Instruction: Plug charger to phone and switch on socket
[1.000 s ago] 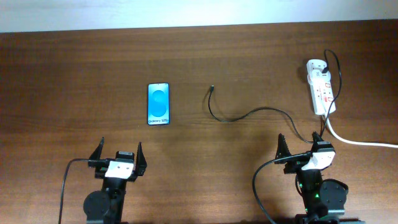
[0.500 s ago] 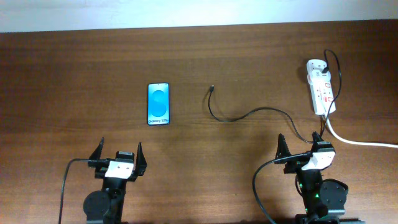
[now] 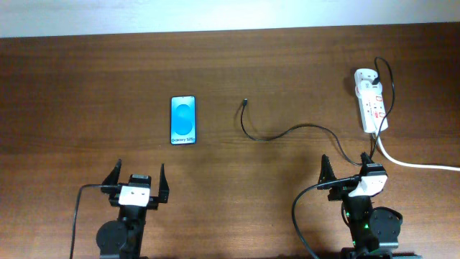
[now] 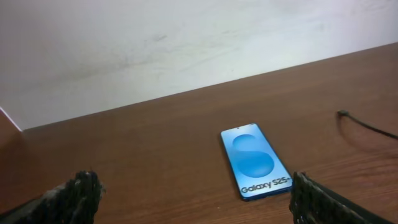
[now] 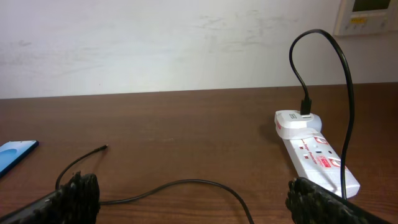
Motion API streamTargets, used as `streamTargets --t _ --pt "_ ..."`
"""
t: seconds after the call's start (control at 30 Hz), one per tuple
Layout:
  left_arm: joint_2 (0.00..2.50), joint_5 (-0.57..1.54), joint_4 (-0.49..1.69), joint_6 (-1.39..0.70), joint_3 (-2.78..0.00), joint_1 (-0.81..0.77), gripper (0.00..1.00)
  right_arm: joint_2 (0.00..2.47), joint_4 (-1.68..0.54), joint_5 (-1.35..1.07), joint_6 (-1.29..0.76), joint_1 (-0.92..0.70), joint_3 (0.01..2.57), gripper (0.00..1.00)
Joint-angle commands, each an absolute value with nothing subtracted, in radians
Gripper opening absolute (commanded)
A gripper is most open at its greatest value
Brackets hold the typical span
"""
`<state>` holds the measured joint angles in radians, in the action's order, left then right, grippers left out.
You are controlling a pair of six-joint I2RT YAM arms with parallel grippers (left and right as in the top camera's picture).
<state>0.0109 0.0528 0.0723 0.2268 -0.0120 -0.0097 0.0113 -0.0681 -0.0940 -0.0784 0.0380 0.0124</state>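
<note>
The phone [image 3: 183, 120] lies flat on the table left of centre, its blue screen lit; it also shows in the left wrist view [image 4: 255, 160]. The charger, a thin black cable [image 3: 287, 132], runs from its connector tip [image 3: 246, 102] in a curve to the right and up to the socket [image 3: 371, 106], a white power strip at the far right. The cable [image 5: 186, 184] and the socket [image 5: 314, 151] show in the right wrist view. My left gripper [image 3: 136, 181] is open and empty near the front edge. My right gripper [image 3: 347, 171] is open and empty, below the cable.
A thick white cord [image 3: 417, 163] leaves the socket toward the right edge. A white wall [image 5: 155, 43] stands behind the table's far edge. Both arm bases sit at the front edge.
The left gripper has shifted very slightly. Nothing else has moved.
</note>
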Motion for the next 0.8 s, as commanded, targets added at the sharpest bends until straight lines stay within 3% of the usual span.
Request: streamTargets --t 0.0,0.17,0.4,0.57,0.7,0.77 --pt "0.012 0.091 0.076 0.172 -0.046 -0.006 0.99 0.007 -0.072 -0.093 -0.084 0.030 0.006 0.98" --pt "0.150 0.121 0.077 0.172 -0.156 -0.006 0.99 0.007 -0.072 -0.093 -0.084 0.030 0.006 0.98" --pt "0.643 0.273 0.129 0.173 -0.515 -0.006 0.99 0.007 -0.072 -0.093 -0.084 0.030 0.006 0.98" --pt "1.121 0.364 0.415 0.173 -0.950 -0.006 0.99 0.007 -0.072 -0.093 -0.084 0.030 0.006 0.98" --pt "1.533 0.463 0.854 0.173 -1.391 -0.006 0.99 0.007 -0.072 -0.093 -0.084 0.030 0.006 0.98" --pt "1.619 0.471 0.846 0.169 -1.412 -0.006 0.99 0.007 -0.072 -0.093 -0.084 0.030 0.006 0.98"
